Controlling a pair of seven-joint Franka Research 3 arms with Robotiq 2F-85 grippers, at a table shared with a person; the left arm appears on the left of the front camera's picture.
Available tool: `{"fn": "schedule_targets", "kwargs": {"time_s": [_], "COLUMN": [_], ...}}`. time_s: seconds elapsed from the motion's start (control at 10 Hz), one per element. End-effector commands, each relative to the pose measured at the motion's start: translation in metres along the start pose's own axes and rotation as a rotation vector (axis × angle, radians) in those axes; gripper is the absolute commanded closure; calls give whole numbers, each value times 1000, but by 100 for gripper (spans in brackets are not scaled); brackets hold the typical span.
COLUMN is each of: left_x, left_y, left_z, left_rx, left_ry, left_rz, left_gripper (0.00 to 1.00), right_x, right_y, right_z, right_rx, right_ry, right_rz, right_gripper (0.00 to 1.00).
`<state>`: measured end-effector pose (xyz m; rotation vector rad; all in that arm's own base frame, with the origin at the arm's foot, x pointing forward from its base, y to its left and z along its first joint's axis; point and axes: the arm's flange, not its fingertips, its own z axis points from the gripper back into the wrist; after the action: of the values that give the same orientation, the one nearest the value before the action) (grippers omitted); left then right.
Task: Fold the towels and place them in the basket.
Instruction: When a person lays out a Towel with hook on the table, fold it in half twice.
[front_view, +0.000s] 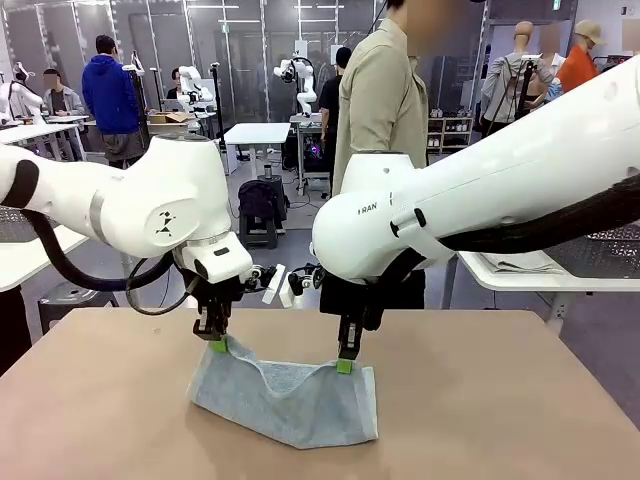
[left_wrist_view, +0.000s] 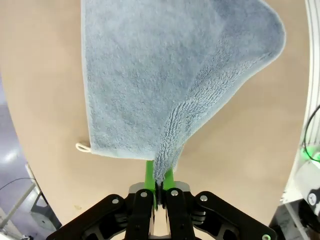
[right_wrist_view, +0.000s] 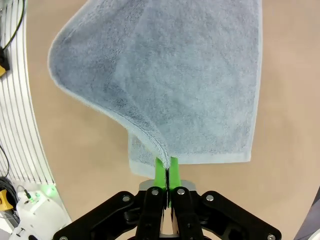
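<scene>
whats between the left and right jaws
The towel: its raised edge sags from one pinched corner to the other, seen in the front view.

Bright, even overhead light — soft shadows, sharp focus, wrist views bowed at edges.

The 1 towel (front_view: 290, 400) before me is a light blue-grey terry rectangle, its far part lying flat on the brown table (front_view: 500, 420) with its near edge held up off the surface. Its 2 near corners are pinched tight in my left gripper (front_view: 218, 345) and my right gripper (front_view: 344, 366), and the edge between them sags in a shallow dip. A small pale loop (left_wrist_view: 82, 147) sticks out at 1 lying corner.
</scene>
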<state>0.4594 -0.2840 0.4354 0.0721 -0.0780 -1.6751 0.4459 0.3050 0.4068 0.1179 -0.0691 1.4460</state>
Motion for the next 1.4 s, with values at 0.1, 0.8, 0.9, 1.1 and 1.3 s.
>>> {"fn": "schedule_targets", "kwargs": {"time_s": [0.1,0.8,0.9,1.1,1.3], "left_x": [-2,-4,-5,-10,-17], "left_y": [23,72,76,85,92], "left_z": [0,-26,-28,-33,-40], "left_rx": [-58,-64,-73,-86,-108], "left_ry": [-15,-44,-62,-89,-93], "left_rz": [31,67,93,141,169], "left_gripper": [94,94,94,94,94], "right_x": [3,-6,-8,-13,-19], "right_y": [-25,-67,-71,-80,-87], "right_z": [-3,-13,-15,-16,-18], "right_rx": [1,-3,-3,-6,-4], "right_ry": [-6,-14,-16,-32,-40], "right_rz": [-41,-86,-102,-125,-145], "right_gripper": [97,97,97,97,97]}}
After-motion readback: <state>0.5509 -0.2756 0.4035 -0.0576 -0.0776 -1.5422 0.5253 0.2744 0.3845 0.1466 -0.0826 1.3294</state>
